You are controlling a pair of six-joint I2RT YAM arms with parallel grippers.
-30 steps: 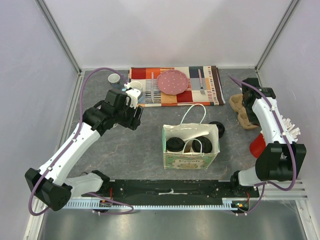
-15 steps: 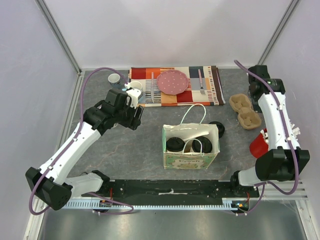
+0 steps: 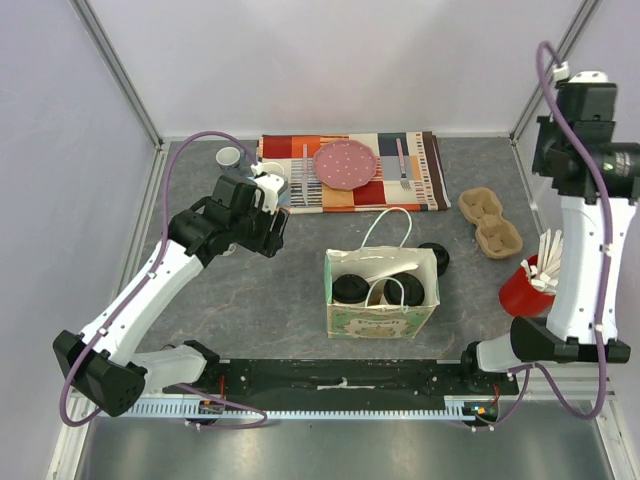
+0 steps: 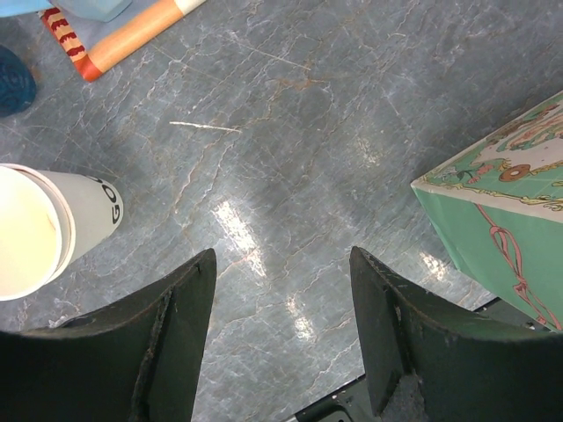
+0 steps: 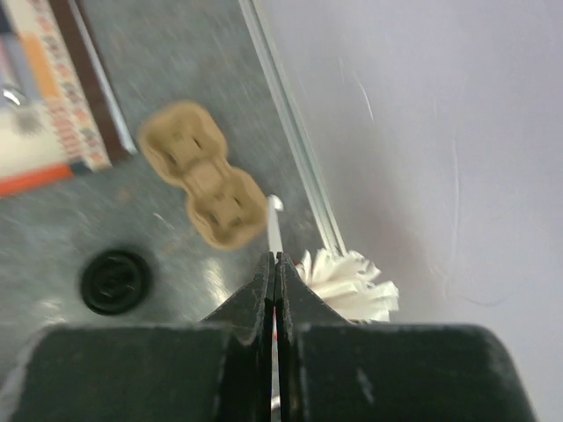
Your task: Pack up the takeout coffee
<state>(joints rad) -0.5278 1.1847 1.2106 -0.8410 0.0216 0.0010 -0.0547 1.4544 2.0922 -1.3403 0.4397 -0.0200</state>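
A cream-white paper cup (image 4: 53, 230) with a dark printed mark stands open-topped and unlidded on the table, just left of my left gripper (image 4: 281, 272). That gripper is open and holds nothing. The cup is hidden under the left arm in the top view. Round black lids (image 3: 352, 288) show inside the green paper bag (image 3: 380, 318), which also appears at the right of the left wrist view (image 4: 510, 202). One more black lid (image 3: 436, 257) lies on the table right of the bag. My right gripper (image 5: 276, 257) is raised high and shut on a thin white stick (image 5: 274, 224).
A brown cardboard cup carrier (image 3: 490, 220) lies right of the bag. A red cup (image 3: 528, 290) full of white sticks stands near the right arm. At the back, a patterned placemat (image 3: 350, 190) carries a pink plate (image 3: 346, 163) and fork, with small mugs (image 3: 229, 157) beside it.
The right arm has risen from low beside the carrier and red cup to high near the right wall, its jaws closing on the white stick. The left arm has hardly moved.
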